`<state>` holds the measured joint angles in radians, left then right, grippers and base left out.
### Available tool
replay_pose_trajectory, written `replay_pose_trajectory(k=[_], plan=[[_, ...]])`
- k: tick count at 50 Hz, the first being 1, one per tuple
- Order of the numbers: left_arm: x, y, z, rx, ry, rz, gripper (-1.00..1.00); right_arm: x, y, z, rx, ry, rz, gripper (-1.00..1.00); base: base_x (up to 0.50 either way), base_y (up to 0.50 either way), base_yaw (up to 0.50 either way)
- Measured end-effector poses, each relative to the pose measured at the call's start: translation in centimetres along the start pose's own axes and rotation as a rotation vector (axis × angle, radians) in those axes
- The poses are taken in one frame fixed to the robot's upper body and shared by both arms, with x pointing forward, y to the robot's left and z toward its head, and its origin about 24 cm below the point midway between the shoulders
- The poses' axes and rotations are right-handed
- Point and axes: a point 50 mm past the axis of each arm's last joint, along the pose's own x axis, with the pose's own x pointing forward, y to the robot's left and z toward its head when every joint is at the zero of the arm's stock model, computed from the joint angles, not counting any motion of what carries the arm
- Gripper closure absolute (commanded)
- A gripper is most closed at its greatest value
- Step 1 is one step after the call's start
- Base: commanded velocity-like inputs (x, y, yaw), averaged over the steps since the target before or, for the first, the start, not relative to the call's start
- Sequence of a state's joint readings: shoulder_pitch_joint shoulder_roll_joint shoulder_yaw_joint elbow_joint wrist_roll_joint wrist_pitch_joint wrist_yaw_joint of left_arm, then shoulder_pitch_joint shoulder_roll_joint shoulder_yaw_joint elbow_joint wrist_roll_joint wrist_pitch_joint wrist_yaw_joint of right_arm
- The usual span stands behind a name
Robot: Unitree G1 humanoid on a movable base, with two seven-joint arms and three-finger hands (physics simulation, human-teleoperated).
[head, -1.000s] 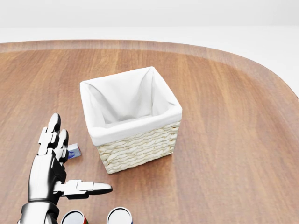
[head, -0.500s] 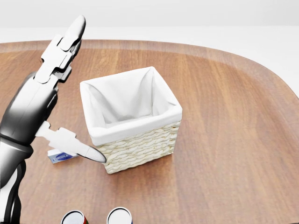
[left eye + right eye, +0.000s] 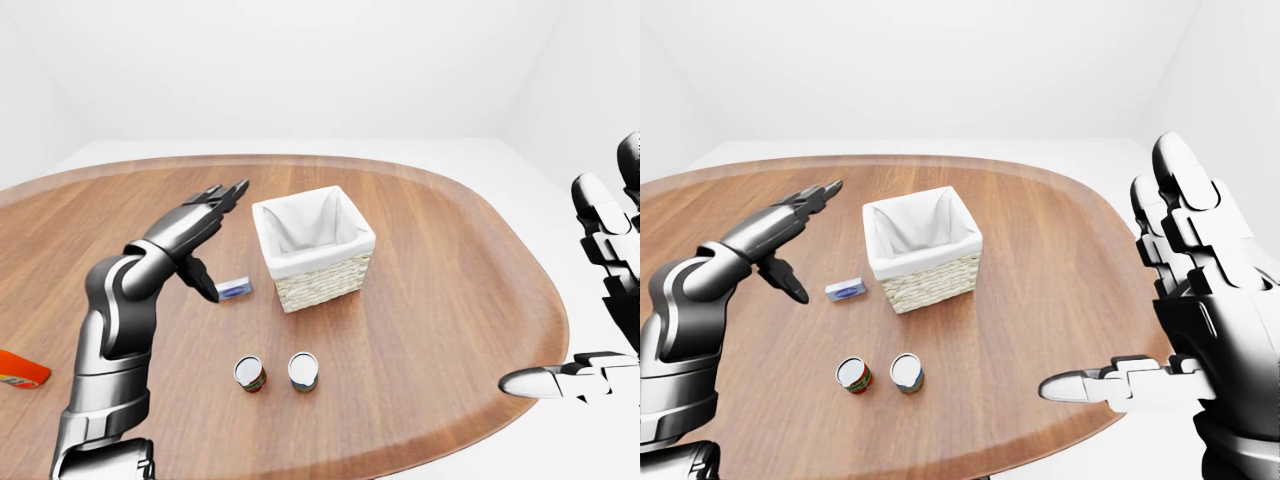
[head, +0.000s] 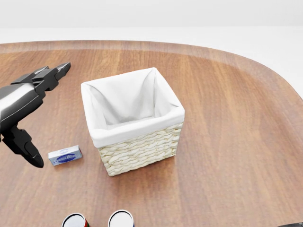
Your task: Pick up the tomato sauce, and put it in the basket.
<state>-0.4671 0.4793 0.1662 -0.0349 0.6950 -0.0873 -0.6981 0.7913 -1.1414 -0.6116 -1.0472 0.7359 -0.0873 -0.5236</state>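
Two small cans stand near the bottom of the table: one with a red and green label [image 3: 250, 373], which looks like the tomato sauce, and one with a blue and white label [image 3: 303, 371]. The wicker basket [image 3: 322, 282] with a white cloth lining stands upright at mid-table, and nothing shows inside it. My left hand [image 3: 220, 240] is open, fingers stretched out, hovering above the table left of the basket and well above the cans in the picture. My right hand [image 3: 1120, 280] is open and empty off the table's right edge.
A small blue and white box [image 4: 65, 156] lies flat just left of the basket, just to the right of my left thumb. An orange-red bottle-like thing [image 3: 20, 370] lies at the left-eye view's left edge. The round wooden table [image 3: 450, 260] ends close below the cans.
My left hand has risen from beside the cans, swung up past the basket's left side, and now stretches flatter and further left. The blue box shows fully. The camera has not moved.
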Motion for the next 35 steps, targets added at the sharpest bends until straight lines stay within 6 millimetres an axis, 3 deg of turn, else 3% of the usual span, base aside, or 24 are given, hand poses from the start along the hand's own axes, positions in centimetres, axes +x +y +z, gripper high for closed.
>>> replay_pose_trajectory(k=[8, 15, 35], plan=[[-1.4, 0.1, -1.0, 0.01, 0.044, 0.022, -1.0, 0.0, 0.2, 0.0, 0.002, -0.004, 0.01, -1.0, 0.0, 0.0, 0.0], [-2.7, -1.1, -1.2, -0.008, 0.056, 0.018, -1.0, 0.2, 0.4, 0.0, 0.004, -0.009, 0.025, -1.0, 0.0, 0.0, 0.0], [-4.4, -9.0, -4.5, -0.055, 0.269, -0.235, -1.0, 0.2, 0.6, -0.1, 0.006, -0.008, 0.034, -1.0, 0.0, 0.0, 0.0]])
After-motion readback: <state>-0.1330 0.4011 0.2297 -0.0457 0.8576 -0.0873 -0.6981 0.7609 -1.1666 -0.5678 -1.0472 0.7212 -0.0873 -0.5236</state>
